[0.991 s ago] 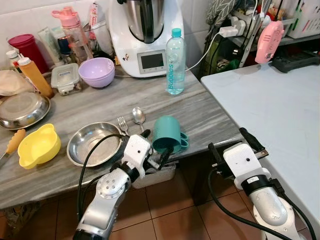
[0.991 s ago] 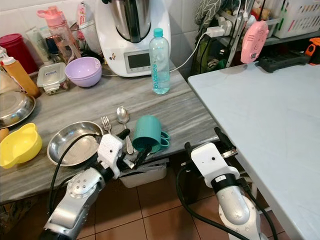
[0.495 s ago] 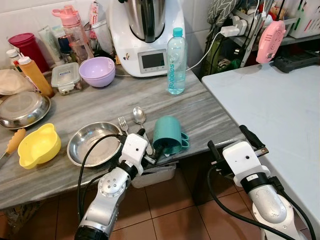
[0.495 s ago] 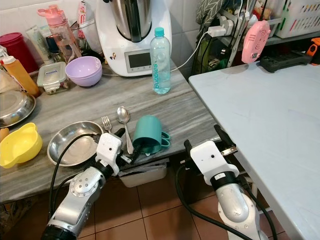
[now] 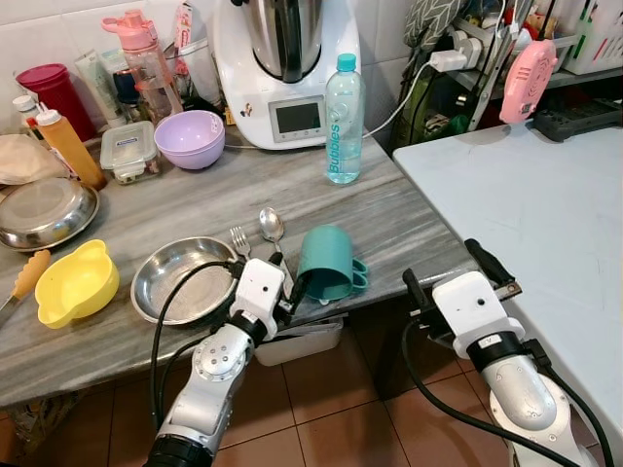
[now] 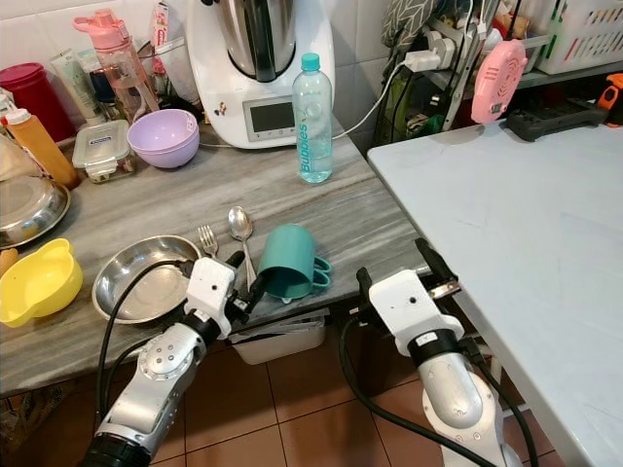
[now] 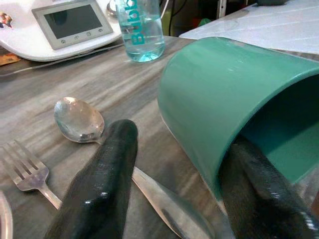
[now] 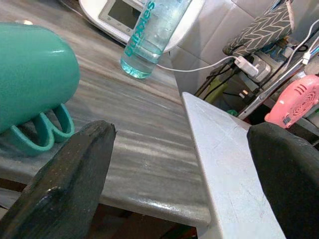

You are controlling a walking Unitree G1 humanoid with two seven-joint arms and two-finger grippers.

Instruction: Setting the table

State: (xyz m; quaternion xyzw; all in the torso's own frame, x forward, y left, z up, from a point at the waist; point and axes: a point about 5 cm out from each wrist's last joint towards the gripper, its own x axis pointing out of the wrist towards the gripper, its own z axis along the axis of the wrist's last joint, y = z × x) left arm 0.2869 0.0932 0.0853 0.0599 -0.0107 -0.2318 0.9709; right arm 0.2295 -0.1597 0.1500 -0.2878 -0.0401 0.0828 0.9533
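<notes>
- Teal mug (image 5: pixel 327 263) on its side near the counter's (image 5: pixel 389 209) front edge, long axis running front to back, mouth toward the robot, handles on the counter at its right.
- Left gripper (image 7: pixel 179 184) spread wide at the mug's mouth, one finger (image 7: pixel 254 194) inside the rim, the other (image 7: pixel 102 184) outside over the spoon (image 5: pixel 271 228).
- Fork (image 5: pixel 238 240) just left of the spoon.
- Steel bowl (image 5: pixel 183 279), yellow bowl (image 5: pixel 76 283), purple bowl (image 5: pixel 188 138): nothing seen inside.
- Right gripper (image 5: pixel 458 275) wide apart, past the counter's front right corner.
</notes>
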